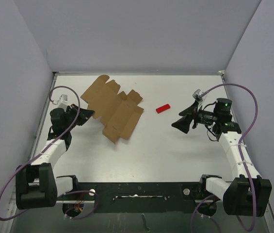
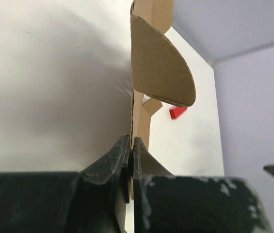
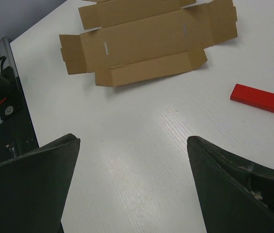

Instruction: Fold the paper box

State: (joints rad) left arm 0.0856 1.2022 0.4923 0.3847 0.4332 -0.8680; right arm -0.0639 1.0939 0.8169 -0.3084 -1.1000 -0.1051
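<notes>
The paper box point(image 1: 113, 106) is a flat brown die-cut sheet held unfolded over the back left of the white table. My left gripper point(image 1: 89, 114) is shut on its left edge; in the left wrist view the cardboard point(image 2: 158, 63) runs edge-on out from between the closed fingers point(image 2: 120, 158), with a rounded flap curling up. My right gripper point(image 1: 181, 125) is open and empty over the table right of centre, well apart from the sheet. The right wrist view shows the sheet point(image 3: 146, 41) beyond its spread fingers point(image 3: 35, 179).
A small red block point(image 1: 162, 108) lies on the table between the sheet and the right gripper; it also shows in the right wrist view point(image 3: 260, 98) and the left wrist view point(image 2: 177, 112). Grey walls close the table at the back and sides.
</notes>
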